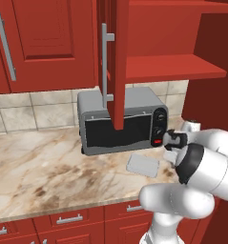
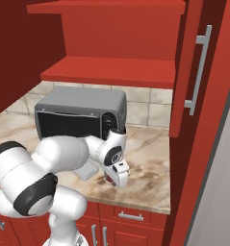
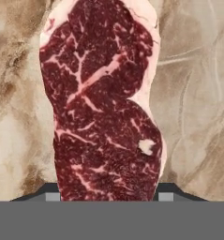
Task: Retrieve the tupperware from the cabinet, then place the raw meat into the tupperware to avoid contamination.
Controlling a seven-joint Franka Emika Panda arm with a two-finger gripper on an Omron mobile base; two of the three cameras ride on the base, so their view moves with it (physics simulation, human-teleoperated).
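Note:
The raw meat (image 3: pixel 104 108), a dark red marbled slab with a white fat rim, lies lengthwise between my fingertips over the marble counter. My gripper (image 3: pixel 109 196) has a pad pressed against each side of its near end, so it is shut on it. From the right base view the gripper (image 2: pixel 112 181) points down at the counter with a bit of the raw meat (image 2: pixel 108 180) showing at its tips. The tupperware (image 1: pixel 143 165), shallow and translucent grey, sits on the counter just left of the hand, also visible as the tupperware (image 2: pixel 86 169). The cabinet (image 1: pixel 172 66) stands open above, its shelf bare.
A grey toaster oven (image 1: pixel 122 121) stands against the tiled wall behind the tupperware. The open cabinet door (image 1: pixel 116 62) hangs out over the toaster oven. The marble counter (image 1: pixel 39 167) stretches to the left, with red drawers (image 1: pixel 70 220) below its front edge.

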